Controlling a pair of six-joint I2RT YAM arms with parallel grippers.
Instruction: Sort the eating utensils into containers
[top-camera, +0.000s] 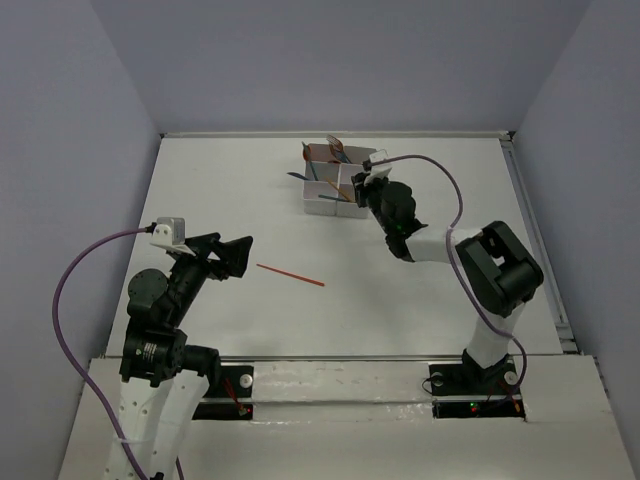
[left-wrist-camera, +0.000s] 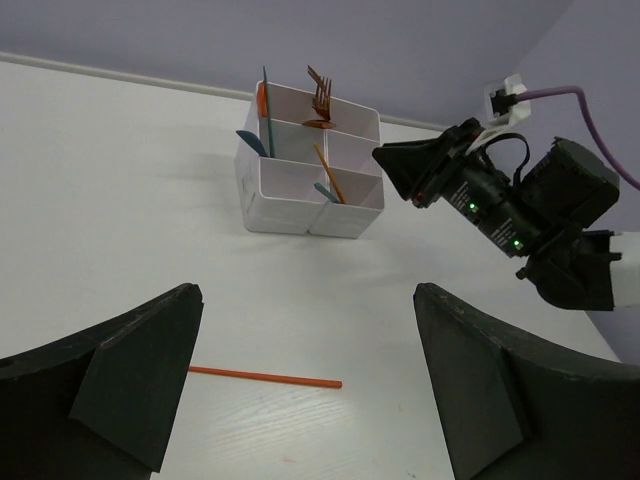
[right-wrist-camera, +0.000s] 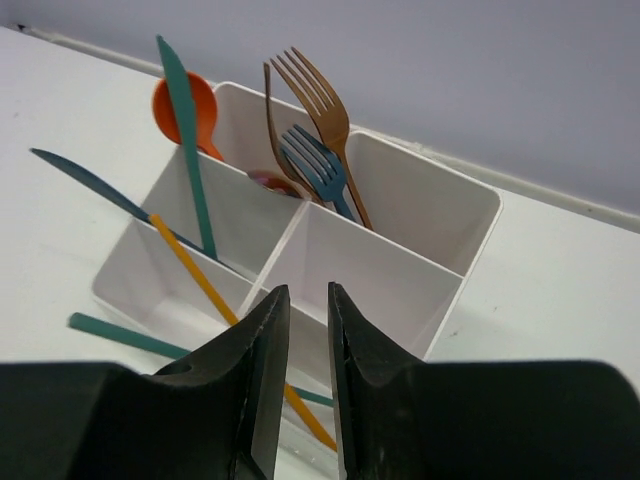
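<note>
The white four-compartment box (top-camera: 332, 178) is set at the far middle of the tabletop (top-camera: 240, 200), and a brown fork (right-wrist-camera: 318, 105), a blue fork (right-wrist-camera: 318, 167), an orange spoon (right-wrist-camera: 184, 108) and teal sticks (right-wrist-camera: 186, 140) are held in it. One orange stick (top-camera: 290, 274) is left lying flat, well apart (near the left arm). The right end effector (right-wrist-camera: 307, 375) is poised just beside the box with fingers nearly pressed together, nothing pinched. The left end effector (left-wrist-camera: 305, 390) is spread wide.

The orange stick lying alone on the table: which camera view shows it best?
The left wrist view shows the orange stick best: large, though partly hidden, lying between the left pincer fingers. The top external view shows it whole but small. The right wrist view does not show it.
</note>
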